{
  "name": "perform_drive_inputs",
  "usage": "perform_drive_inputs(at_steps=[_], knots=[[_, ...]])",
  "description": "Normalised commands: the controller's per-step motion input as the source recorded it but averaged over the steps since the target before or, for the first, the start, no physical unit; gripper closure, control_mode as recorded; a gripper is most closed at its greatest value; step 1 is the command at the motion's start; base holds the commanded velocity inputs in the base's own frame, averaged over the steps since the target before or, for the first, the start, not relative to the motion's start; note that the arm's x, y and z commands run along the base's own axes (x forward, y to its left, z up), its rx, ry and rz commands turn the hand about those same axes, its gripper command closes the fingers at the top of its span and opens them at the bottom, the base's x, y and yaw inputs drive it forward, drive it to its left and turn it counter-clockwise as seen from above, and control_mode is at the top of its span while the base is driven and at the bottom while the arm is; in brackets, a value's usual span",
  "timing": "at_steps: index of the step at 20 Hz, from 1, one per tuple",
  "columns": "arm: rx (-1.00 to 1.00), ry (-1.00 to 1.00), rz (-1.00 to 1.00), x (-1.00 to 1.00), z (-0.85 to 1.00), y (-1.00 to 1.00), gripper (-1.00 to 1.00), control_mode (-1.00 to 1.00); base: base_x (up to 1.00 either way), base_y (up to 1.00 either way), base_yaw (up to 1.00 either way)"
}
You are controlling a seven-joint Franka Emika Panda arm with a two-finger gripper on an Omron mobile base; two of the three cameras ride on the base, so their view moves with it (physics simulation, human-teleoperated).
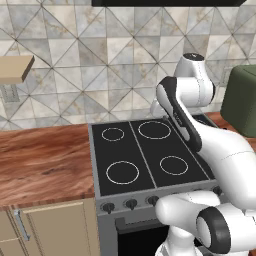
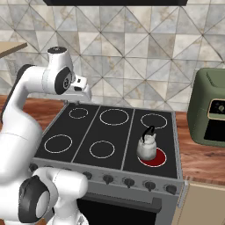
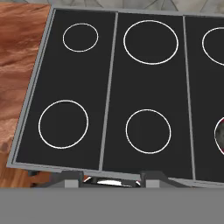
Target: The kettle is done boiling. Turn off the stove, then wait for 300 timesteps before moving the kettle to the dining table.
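kettle: the kettle [image 2: 147, 146] sits on the front right burner [image 2: 154, 157] of the stove [image 2: 88, 132], which glows red, so it's on.
step: kill that burner first.
gripper: the gripper [image 3: 109, 176] hangs high over the cooktop's front edge, holding nothing; can't really tell how wide it's set.
tip: come down to the knobs [image 2: 128, 181] along the front edge, and I'd guess a right-hand one is the match.

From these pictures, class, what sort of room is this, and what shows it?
A kitchen: a stove with ring burners and knobs, a kettle on a glowing red burner, and a tiled wall behind.
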Motion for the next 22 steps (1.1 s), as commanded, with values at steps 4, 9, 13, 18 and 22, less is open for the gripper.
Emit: perform_drive_inputs(at_steps=[4,9,13,18,22], knots=[[0.0,0.0,0.0,0.05,0.0,-0.06,-1.0,-1.0,0.0,0.0,0.0],[0.0,-0.03,0.0,-0.06,0.0,-0.33,-1.0,-1.0,0.0,0.0,0.0],[0.01,-0.03,0.0,-0.18,0.0,-0.45,-1.0,-1.0,0.0,0.0,0.0],[0.04,-0.01,-0.03,-0.31,0.0,-0.45,-1.0,-1.0,0.0,0.0,0.0],[0.05,-0.02,-0.06,-0.37,0.0,-0.43,-1.0,-1.0,0.0,0.0,0.0]])
